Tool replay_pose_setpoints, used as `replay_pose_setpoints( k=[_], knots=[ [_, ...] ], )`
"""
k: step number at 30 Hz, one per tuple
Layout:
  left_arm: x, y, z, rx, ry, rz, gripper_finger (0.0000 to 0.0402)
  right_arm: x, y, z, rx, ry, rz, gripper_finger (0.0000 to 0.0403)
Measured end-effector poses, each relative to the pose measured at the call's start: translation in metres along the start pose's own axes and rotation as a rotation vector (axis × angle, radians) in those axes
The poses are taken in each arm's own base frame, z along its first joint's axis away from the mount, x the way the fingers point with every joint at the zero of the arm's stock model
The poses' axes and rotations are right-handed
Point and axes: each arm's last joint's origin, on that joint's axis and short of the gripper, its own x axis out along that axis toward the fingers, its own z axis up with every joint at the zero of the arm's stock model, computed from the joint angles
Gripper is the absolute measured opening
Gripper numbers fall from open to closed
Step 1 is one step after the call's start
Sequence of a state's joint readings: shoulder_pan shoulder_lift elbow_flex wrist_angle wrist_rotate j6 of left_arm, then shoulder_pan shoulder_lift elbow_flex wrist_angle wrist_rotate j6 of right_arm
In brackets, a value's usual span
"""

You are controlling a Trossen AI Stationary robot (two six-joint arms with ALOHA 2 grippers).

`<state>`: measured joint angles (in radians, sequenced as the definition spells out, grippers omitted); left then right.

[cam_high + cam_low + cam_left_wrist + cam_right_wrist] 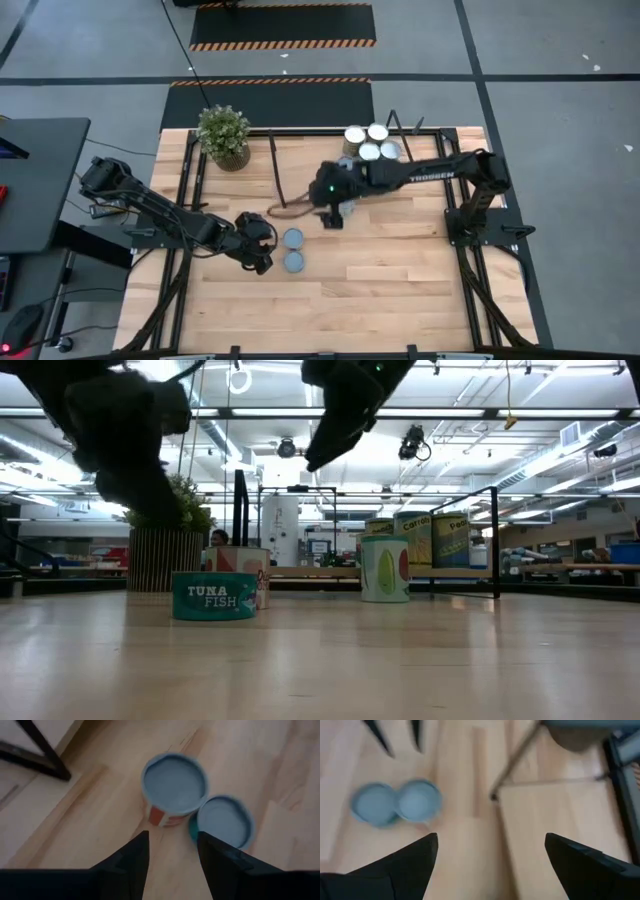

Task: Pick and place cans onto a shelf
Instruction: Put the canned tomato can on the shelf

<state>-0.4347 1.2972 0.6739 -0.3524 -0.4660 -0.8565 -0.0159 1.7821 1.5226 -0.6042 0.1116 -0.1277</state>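
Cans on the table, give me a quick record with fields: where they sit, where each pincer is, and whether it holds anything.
loose cans: two cans touching side by side on the tabletop, near its middle
shelved cans: a cluster of cans on the shelf at the far side
left pincer: open, empty, just beside the loose pair
right pincer: open, empty, between the loose pair and the shelf
other: potted plant at the far left corner

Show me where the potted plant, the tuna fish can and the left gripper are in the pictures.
potted plant [224,135]: high view, on its leaves.
tuna fish can [214,596]: low view, on its teal label.
left gripper [172,851]: left wrist view, midway between its two dark fingertips.
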Motion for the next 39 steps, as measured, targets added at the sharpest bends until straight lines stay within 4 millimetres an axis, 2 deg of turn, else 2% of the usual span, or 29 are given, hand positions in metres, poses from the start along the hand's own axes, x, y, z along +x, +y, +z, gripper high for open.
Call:
replay_pose_setpoints(
  k=[4,9,13,17,22,26,29,33,39],
  knots=[
    [0.010,-0.001,-0.007,0.028,0.037,0.037,0.0172,0.005,0.028,-0.001,0.007,-0.044,0.041,0.0375],
    [0.033,0.003,-0.015,0.104,0.091,0.121,0.0172,0.018,0.051,-0.017,0.040,-0.050,0.028,0.0375],
    [0.049,0.010,-0.016,0.099,0.119,0.185,0.0172,0.019,0.061,-0.020,0.120,-0.057,0.045,0.0375],
    [0.062,0.013,-0.011,0.083,0.092,0.197,0.0172,0.017,0.073,-0.021,0.113,-0.049,0.059,0.0375],
    [0.077,0.004,0.003,0.086,-0.042,0.106,0.0172,0.015,0.080,-0.023,0.103,-0.035,0.049,0.0375],
    [0.086,-0.002,0.012,0.086,-0.138,0.047,0.0172,0.015,0.080,-0.031,0.124,0.047,0.027,0.0375],
    [0.086,-0.003,0.016,0.077,-0.169,0.029,0.0172,0.015,0.079,-0.037,0.129,0.106,0.025,0.0375],
    [0.085,-0.003,0.016,0.106,-0.153,0.009,0.0172,0.016,0.081,-0.037,0.052,0.100,0.068,0.0375],
    [0.067,-0.001,0.020,0.090,-0.087,-0.047,0.0171,0.027,0.081,-0.045,-0.069,0.044,0.168,0.0376]
  ],
)
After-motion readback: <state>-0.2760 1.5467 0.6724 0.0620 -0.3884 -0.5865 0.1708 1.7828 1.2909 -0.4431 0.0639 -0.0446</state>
